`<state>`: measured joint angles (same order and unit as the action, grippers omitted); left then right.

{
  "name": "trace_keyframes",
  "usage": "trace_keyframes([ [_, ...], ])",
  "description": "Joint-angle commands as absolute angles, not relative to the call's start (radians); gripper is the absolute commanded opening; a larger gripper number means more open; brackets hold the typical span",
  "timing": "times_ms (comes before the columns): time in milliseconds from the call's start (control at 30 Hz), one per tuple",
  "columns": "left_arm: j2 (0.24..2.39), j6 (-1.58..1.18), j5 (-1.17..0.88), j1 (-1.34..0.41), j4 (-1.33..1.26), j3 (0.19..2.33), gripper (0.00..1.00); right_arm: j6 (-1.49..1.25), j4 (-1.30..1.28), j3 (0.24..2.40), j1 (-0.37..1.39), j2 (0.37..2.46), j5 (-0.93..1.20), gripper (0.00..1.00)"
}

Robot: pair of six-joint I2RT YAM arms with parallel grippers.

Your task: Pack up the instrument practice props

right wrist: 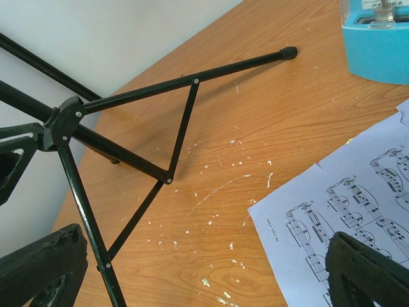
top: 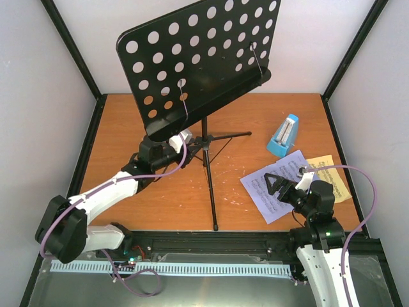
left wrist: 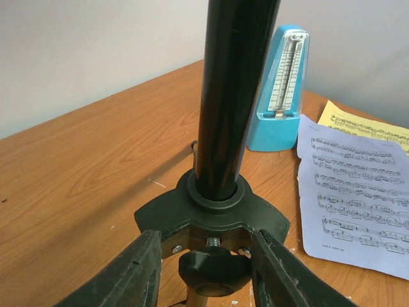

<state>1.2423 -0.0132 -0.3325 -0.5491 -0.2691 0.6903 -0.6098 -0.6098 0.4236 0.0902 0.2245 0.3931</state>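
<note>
The black music stand (top: pixel 204 137) stands upright mid-table, its round-holed desk (top: pixel 198 54) tilted above. My left gripper (top: pixel 185 144) is part open at the bracket under the stand's collar (left wrist: pixel 211 204), one finger on each side of the black knob (left wrist: pixel 214 268), with the pole (left wrist: pixel 230 96) rising between them. My right gripper (top: pixel 273 183) is wide open and empty, well above the white sheet-music page (top: pixel 284 192), which also shows in the right wrist view (right wrist: pixel 345 211). A yellow page (top: pixel 332 176) lies partly under the white one. The blue metronome (top: pixel 283 136) stands behind the pages.
The tripod legs (right wrist: pixel 185 83) spread across the wooden table (top: pixel 128 128) left of my right gripper (right wrist: pixel 204 275). White walls and black frame posts close in the back and sides. A black rail (top: pixel 211 240) runs along the near edge.
</note>
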Motion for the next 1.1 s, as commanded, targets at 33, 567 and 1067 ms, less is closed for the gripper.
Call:
trace_keyframes([
  [33,1.253,0.034,-0.319,-0.557,-0.294,0.738,0.42,-0.606,-0.610,0.418,0.086,0.215,0.391,1.00],
  [567,1.271,0.046,-0.353,-0.561,-0.296,0.737,0.47,-0.605,-0.614,0.416,0.086,0.213,0.386,1.00],
  [1067,1.284,0.033,-0.347,-0.561,-0.313,0.736,0.34,-0.605,-0.617,0.412,0.086,0.212,0.383,1.00],
])
